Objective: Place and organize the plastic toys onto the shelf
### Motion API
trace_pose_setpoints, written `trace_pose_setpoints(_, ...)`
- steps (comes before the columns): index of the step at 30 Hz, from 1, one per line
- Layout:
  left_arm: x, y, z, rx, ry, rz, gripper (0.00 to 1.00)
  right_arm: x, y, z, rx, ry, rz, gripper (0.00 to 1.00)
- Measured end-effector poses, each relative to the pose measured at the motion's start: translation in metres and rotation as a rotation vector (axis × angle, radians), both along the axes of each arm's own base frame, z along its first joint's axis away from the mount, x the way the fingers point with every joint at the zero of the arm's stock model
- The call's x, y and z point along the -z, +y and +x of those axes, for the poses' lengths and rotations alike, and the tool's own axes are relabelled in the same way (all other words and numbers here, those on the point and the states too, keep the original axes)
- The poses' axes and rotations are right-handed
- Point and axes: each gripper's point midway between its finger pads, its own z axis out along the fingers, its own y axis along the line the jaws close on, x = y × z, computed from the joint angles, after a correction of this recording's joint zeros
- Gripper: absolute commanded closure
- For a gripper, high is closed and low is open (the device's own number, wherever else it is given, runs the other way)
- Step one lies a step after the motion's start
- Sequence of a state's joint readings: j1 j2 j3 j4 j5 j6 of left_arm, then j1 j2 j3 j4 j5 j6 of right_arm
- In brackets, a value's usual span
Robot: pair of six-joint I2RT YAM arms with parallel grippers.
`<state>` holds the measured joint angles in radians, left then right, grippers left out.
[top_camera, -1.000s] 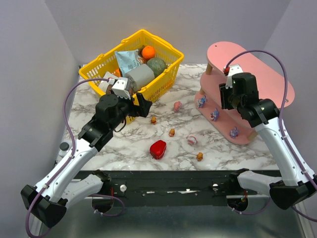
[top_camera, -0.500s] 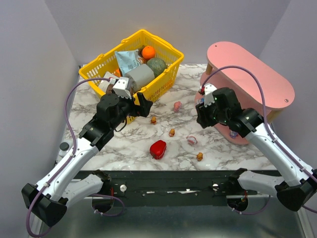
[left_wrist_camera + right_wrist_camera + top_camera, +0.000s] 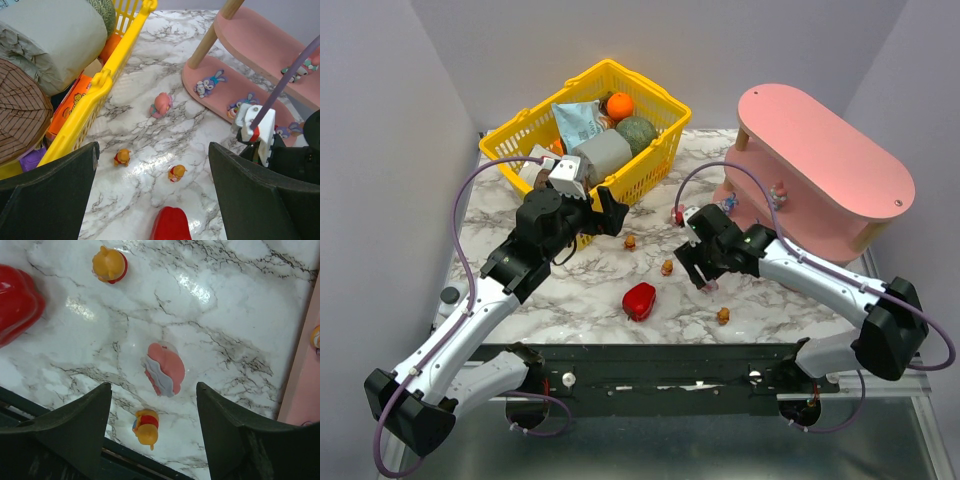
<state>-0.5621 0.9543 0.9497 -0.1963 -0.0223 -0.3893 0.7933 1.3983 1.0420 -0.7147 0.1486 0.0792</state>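
Note:
Several small plastic toys lie on the marble table: a pink one (image 3: 678, 213), two orange ones (image 3: 630, 241) (image 3: 667, 267), a pink-and-white one (image 3: 708, 284) and an orange one (image 3: 723, 316) near the front edge. More toys (image 3: 209, 83) stand on the lower boards of the pink shelf (image 3: 820, 140). My right gripper (image 3: 696, 272) hovers open and holds nothing. In the right wrist view it (image 3: 153, 399) hangs over the pink-and-white toy (image 3: 164, 368) and an orange toy (image 3: 148, 426). My left gripper (image 3: 605, 218) hangs wide open by the basket, holding nothing.
A yellow mesh basket (image 3: 650, 165) full of groceries stands at the back left, close beside my left gripper. A glossy red pepper (image 3: 639, 300) lies at the front centre, left of my right gripper. The shelf fills the back right corner.
My right arm has swung from the shelf down and left to just above the table toys, its jaws opening wider. The left arm has not moved.

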Motion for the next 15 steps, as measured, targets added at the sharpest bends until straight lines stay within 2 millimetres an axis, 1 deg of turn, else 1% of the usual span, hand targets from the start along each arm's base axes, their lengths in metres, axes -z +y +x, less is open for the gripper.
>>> trace_pose_setpoints(9, 0.0, 0.0, 0.0, 0.0, 0.0, 0.0, 0.01, 0.026, 0.005, -0.003, -0.026, -0.01, -0.132, 0.29)
trace_pose_setpoints(15, 0.0, 0.0, 0.0, 0.0, 0.0, 0.0, 0.01, 0.026, 0.004, 0.0, -0.012, -0.029, -0.142, 0.32)
